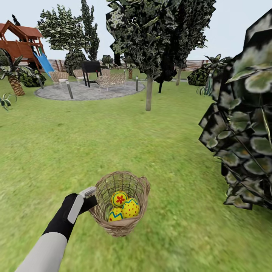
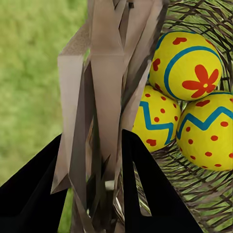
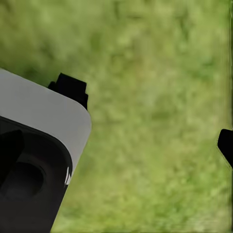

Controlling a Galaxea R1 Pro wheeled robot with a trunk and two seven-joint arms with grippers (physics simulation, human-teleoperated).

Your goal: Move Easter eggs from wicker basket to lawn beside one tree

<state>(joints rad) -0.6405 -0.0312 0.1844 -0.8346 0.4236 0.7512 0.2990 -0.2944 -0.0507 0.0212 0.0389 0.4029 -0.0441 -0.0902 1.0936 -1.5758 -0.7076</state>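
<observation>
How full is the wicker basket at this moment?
It holds all three Easter eggs. The head view shows them lying together at the bottom of the wicker basket, and the left gripper is closed on its rim.

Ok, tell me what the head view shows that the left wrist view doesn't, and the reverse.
Head view alone: the tree ahead with its pale trunk, the grey paved patch, and the whole wicker basket with the left gripper at its rim.
Left wrist view alone: the fingers straddling the basket's wall, close up.
Both: the three Easter eggs inside the basket, and the lawn.
</observation>
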